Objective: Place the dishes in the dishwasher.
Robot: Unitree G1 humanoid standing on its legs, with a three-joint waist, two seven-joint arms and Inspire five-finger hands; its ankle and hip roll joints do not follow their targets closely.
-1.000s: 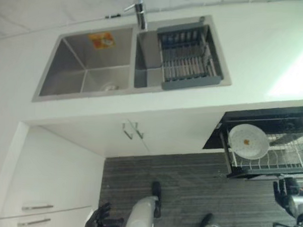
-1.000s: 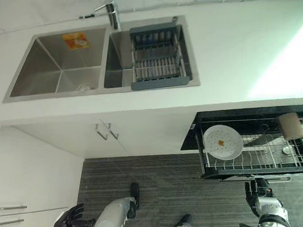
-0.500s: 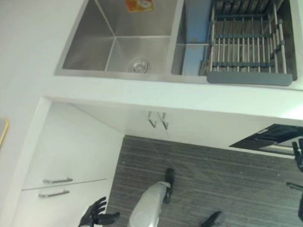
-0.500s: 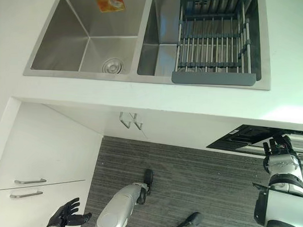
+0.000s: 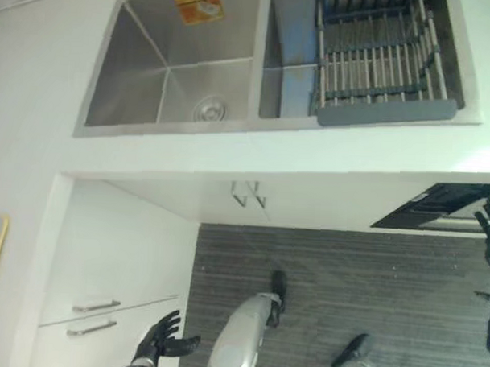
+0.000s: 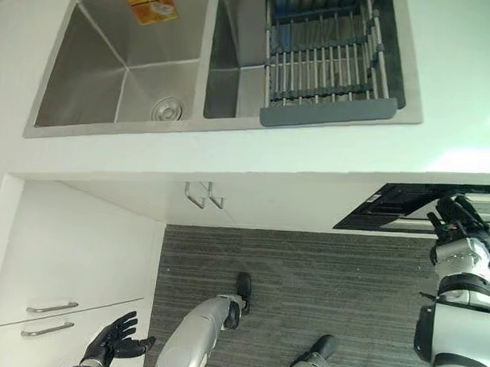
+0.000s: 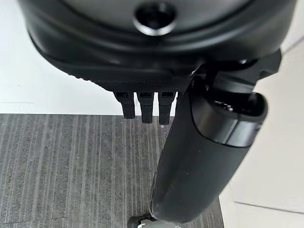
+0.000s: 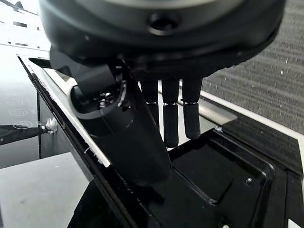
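**Both hands empty, right hand at the dishwasher's edge**

Right hand [image 6: 457,219] hangs at the closed front of the dark dishwasher [image 6: 389,211] drawer under the white countertop [image 6: 230,155], its fingers [image 8: 170,118] straight and relaxed, holding nothing. Seen from its own wrist, those fingers reach over the black outer front of the dishwasher, beside a pale metal strip along its edge. No dish can be made out inside from these angles; only a dark corner of the machine shows.

Left hand [image 6: 110,344] hangs low by the white drawer fronts [image 6: 55,306], fingers spread and empty; in its wrist view the fingers [image 7: 145,104] point down toward the grey striped floor [image 7: 71,166].

Set into the countertop is a double stainless sink [image 5: 136,75]. Its left basin has a round drain [image 5: 209,110] and an orange sticker [image 5: 197,5] on the far wall. Across the right basin sits a grey dish rack [image 5: 382,63] with metal bars. Two small metal handles [image 6: 203,196] hang on the cabinet below the sink.
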